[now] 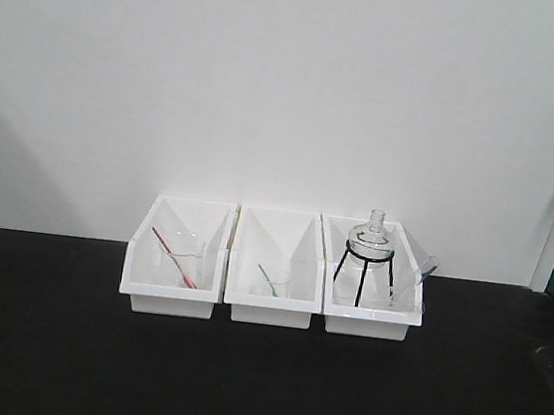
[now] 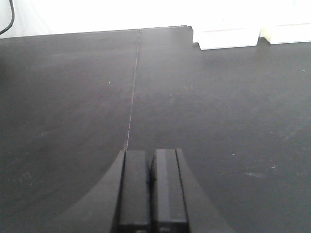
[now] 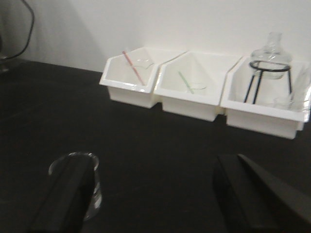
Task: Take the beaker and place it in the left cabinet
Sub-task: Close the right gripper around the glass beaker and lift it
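A small clear beaker (image 3: 96,191) stands upright on the black counter (image 3: 155,141) in the right wrist view. It sits just behind the left finger of my right gripper (image 3: 150,165), which hides much of it. That gripper is open wide, with bare counter between its fingers. My left gripper (image 2: 150,153) is shut with nothing in it, low over the counter (image 2: 73,97). The left cabinet is in view. Neither gripper shows in the front view.
Three white bins stand in a row against the white wall. The left bin (image 1: 170,301) holds a beaker with a red stick (image 1: 173,258). The middle bin (image 1: 272,314) holds a small beaker with a green stick. The right bin (image 1: 367,325) holds a glass flask (image 1: 371,236) on a black tripod.
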